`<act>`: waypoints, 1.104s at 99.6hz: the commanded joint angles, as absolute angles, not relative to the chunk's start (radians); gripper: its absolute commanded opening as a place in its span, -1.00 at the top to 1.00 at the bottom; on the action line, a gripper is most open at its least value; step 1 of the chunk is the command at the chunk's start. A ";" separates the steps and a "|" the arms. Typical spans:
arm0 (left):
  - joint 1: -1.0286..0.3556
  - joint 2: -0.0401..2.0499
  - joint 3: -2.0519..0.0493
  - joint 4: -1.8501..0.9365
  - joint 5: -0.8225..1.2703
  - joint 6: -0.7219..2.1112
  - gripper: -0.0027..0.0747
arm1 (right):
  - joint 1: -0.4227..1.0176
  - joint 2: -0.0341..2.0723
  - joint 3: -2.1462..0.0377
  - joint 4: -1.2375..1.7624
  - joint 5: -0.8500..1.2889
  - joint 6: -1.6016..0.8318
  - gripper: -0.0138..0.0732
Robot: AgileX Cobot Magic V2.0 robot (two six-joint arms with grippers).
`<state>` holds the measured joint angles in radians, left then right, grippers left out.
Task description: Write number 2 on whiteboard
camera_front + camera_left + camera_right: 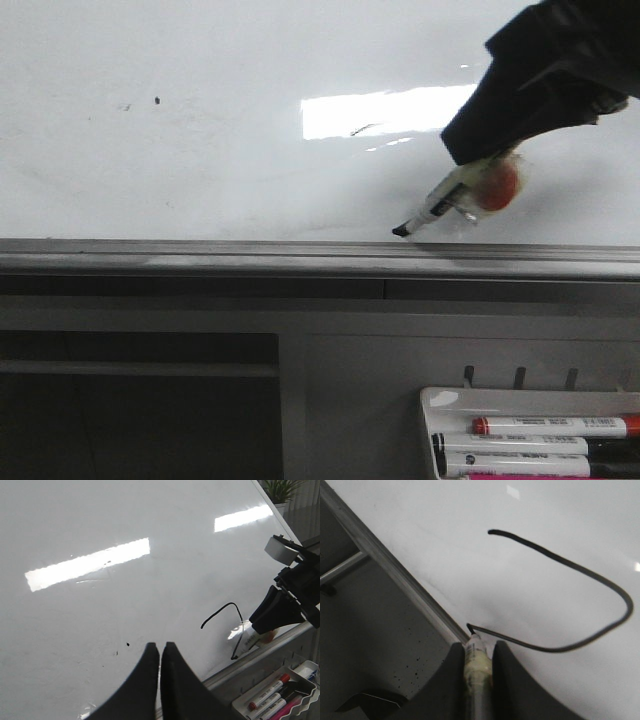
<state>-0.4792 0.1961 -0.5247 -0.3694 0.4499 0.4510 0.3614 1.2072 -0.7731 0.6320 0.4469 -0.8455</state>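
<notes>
In the front view, the right gripper (470, 180) holds a marker (432, 212) slanted down, its black tip on the whiteboard (200, 150) just above the grey rail (200, 255); a tray (440, 405) of markers sits lower right. In the left wrist view, the left gripper (160, 652) hangs over the board with fingers pressed together, empty; the 2 (225, 617), only a curve and a downstroke, lies near the rail beside the right gripper (270, 625). In the right wrist view, the fingers (455, 670) clamp the marker (476, 665), its tip at the line's end by the rail (395, 570).
</notes>
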 commanded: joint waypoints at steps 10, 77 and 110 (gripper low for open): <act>-0.476 0.208 -0.549 -0.393 0.375 0.442 0.98 | 0.205 1.110 -0.757 0.560 0.425 -0.853 0.82; -0.476 0.212 -0.564 -0.410 0.402 0.442 0.91 | 0.115 0.812 -0.782 0.732 0.616 -0.833 0.82; -0.481 0.611 -0.886 -0.794 0.882 0.971 -0.10 | 0.463 0.808 -0.871 1.076 0.740 -1.241 0.82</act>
